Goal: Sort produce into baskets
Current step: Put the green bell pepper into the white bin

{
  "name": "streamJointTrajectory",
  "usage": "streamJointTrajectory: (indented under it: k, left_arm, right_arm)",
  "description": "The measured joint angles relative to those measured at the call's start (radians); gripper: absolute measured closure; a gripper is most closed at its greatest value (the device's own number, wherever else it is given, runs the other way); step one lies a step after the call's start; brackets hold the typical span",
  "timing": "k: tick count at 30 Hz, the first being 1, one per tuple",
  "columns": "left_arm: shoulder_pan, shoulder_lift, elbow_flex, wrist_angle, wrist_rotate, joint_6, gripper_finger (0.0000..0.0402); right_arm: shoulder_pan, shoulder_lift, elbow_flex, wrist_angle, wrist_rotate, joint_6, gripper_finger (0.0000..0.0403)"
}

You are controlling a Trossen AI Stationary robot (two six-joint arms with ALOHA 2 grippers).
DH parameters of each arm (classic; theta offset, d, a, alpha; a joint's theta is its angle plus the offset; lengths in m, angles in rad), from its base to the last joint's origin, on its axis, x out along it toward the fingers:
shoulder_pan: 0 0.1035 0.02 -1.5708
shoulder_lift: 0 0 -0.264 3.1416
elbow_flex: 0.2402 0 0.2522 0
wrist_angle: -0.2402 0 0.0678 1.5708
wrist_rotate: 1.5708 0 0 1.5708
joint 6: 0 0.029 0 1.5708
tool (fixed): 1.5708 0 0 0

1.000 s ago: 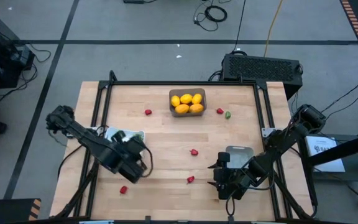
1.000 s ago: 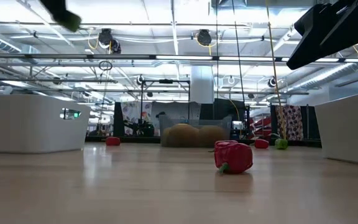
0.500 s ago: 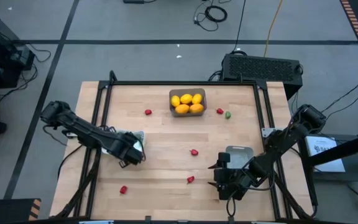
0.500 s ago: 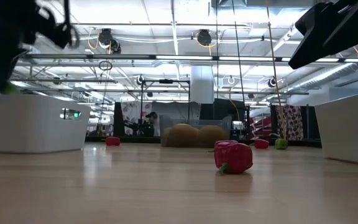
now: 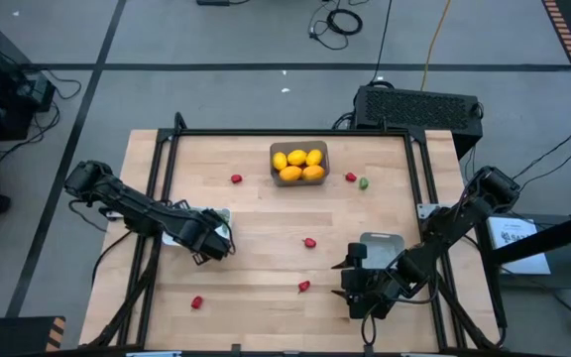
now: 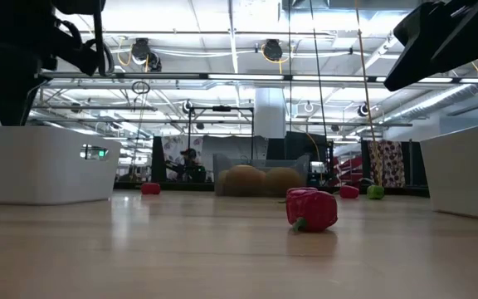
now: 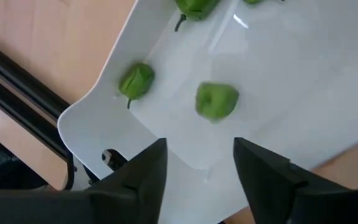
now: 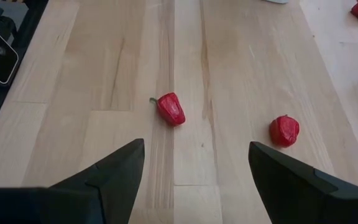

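Hovering over the white basket [image 5: 218,214] at the table's nine o'clock, the left gripper [image 7: 194,163] is spread open and empty above green pieces [image 7: 216,101]. Near five o'clock, the right gripper [image 8: 194,163] waits, open, facing red pieces [image 8: 171,108].

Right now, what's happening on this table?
The left gripper hangs with open jaws over the white basket at the table's left side, which holds green pieces. The right gripper waits, jaws open, beside the other pale basket. Citrus fruits fill the far basket; red pieces lie loose on the table.
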Motion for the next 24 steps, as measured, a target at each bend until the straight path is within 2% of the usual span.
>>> streamJointTrajectory:
  k: [4, 9, 12, 15, 18, 21, 24]
  left_arm:
    - [0.018, 0.000, 0.008, -0.011, -0.033, 0.044, 0.0184]
    - [0.034, -0.001, 0.068, -0.022, -0.222, 0.083, 0.0176]
    - [0.047, -0.006, 0.104, 0.035, -0.374, 0.144, 0.0175]
    - [0.091, -0.005, 0.108, 0.202, -0.452, 0.279, 0.0175]
    - [0.161, -0.005, 0.097, 0.451, -0.438, 0.466, 0.0175]
    - [0.222, -0.004, 0.069, 0.707, -0.396, 0.668, 0.0175]
    - [0.261, -0.004, 0.067, 0.838, -0.395, 0.784, 0.0175]
  right_arm:
    - [0.000, 0.000, 0.000, 0.000, 0.000, -0.005, 0.0124]
    - [0.000, 0.000, 0.000, 0.001, 0.021, -0.061, 0.0124]
    - [-0.006, -0.001, 0.000, 0.002, 0.116, -0.085, 0.0124]
    - [-0.042, -0.031, 0.000, -0.027, 0.182, -0.090, 0.0124]
    - [-0.122, -0.094, 0.013, -0.105, 0.187, -0.052, 0.0124]
    - [-0.244, -0.170, 0.027, -0.203, 0.191, -0.038, 0.0124]
    - [-0.412, -0.258, 0.036, -0.292, 0.163, -0.003, 0.0124]
